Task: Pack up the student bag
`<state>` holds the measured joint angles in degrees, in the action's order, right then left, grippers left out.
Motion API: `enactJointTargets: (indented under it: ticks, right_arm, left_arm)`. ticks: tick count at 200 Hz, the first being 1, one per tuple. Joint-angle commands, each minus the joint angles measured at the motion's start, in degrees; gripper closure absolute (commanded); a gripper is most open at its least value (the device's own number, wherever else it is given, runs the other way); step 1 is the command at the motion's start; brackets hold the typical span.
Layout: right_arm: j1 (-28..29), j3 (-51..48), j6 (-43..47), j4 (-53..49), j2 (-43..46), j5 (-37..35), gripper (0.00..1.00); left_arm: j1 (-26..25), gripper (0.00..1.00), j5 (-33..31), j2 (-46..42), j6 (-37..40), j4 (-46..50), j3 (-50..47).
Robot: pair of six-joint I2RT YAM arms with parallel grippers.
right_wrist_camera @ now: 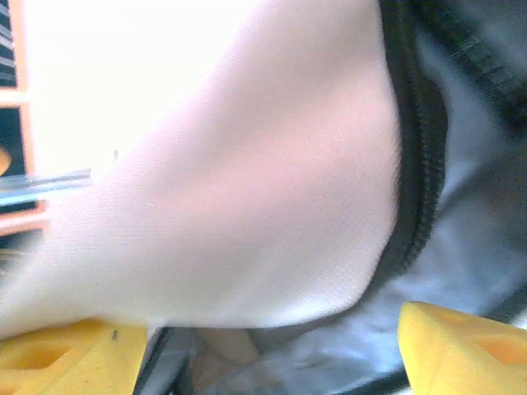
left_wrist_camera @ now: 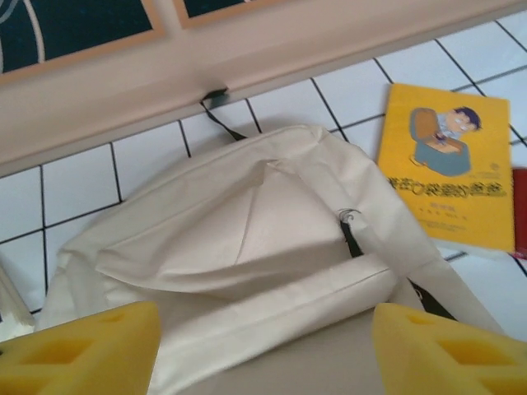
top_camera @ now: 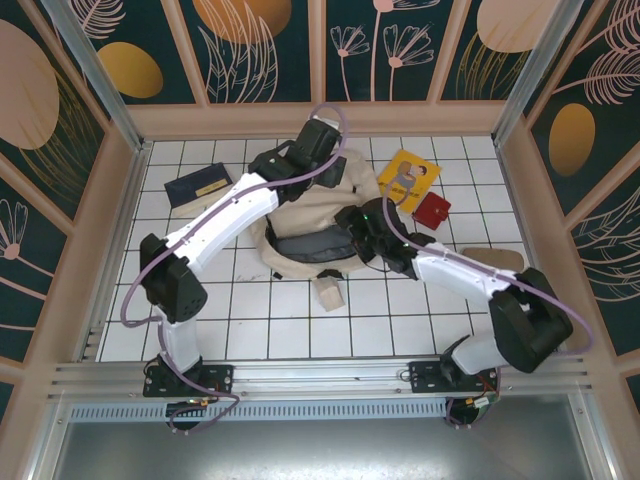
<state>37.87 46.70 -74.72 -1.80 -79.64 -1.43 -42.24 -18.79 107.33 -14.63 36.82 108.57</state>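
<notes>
The student bag [top_camera: 320, 210], a large beige backpack, lies in the middle of the white tiled table, its dark-zippered mouth showing grey lining [top_camera: 310, 247]. My left gripper [top_camera: 290, 165] hangs over the bag's far end. In the left wrist view it [left_wrist_camera: 263, 362] is open above the bag [left_wrist_camera: 272, 214], its yellow fingertips [left_wrist_camera: 78, 350] wide apart either side of a rolled beige strap, gripping nothing. My right gripper [top_camera: 372, 232] is at the bag's mouth. In the right wrist view it [right_wrist_camera: 263, 362] is open, beige fabric [right_wrist_camera: 247, 189] and the black zipper edge [right_wrist_camera: 416, 164] close ahead.
A yellow picture book [top_camera: 408, 180] [left_wrist_camera: 449, 164] and a red wallet [top_camera: 432, 210] lie right of the bag. A dark blue flat case [top_camera: 198, 185] lies at the far left. A tan oblong object [top_camera: 495, 260] sits by the right arm. Wooden walls enclose the table.
</notes>
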Motion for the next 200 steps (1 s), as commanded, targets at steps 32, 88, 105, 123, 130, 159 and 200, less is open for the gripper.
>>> enactJointTargets:
  ticks: [32, 88, 105, 123, 130, 159, 200]
  right_arm:
    - [-2.81, -2.41, 5.28, -21.94, 12.95, -19.55, 0.20]
    - [-10.26, 0.66, 22.47, -15.22, 11.92, -12.47, 0.19]
    - [-11.44, 1.48, 25.16, -11.53, 9.30, -9.05, 0.19]
    - [-11.71, 2.78, 26.62, -9.06, 6.07, -6.83, 0.19]
    - [-11.74, 3.23, 26.93, -8.44, 4.84, -6.20, 0.19]
    - [-11.84, 4.22, 27.77, -5.96, 1.08, -4.62, 0.19]
    - [-11.86, 3.29, 28.61, -0.61, -0.39, -1.72, 0.09]
  left_arm:
    - [3.79, 0.17, 4.68, -12.10, -10.04, -4.79, -8.68]
    - [17.55, 0.03, 6.74, -14.29, -15.89, -13.53, -21.74]
    - [22.30, 0.02, 7.30, -11.97, -18.19, -15.50, -23.46]
    - [27.70, 0.02, 8.16, -8.17, -19.55, -16.34, -23.85]
    - [29.53, 0.02, 8.67, -6.38, -19.33, -16.91, -23.76]
    - [35.09, 0.01, 12.96, -1.97, -18.02, -20.82, -23.96]
    - [40.89, 0.01, 17.11, 6.20, -18.60, -19.96, -19.30]
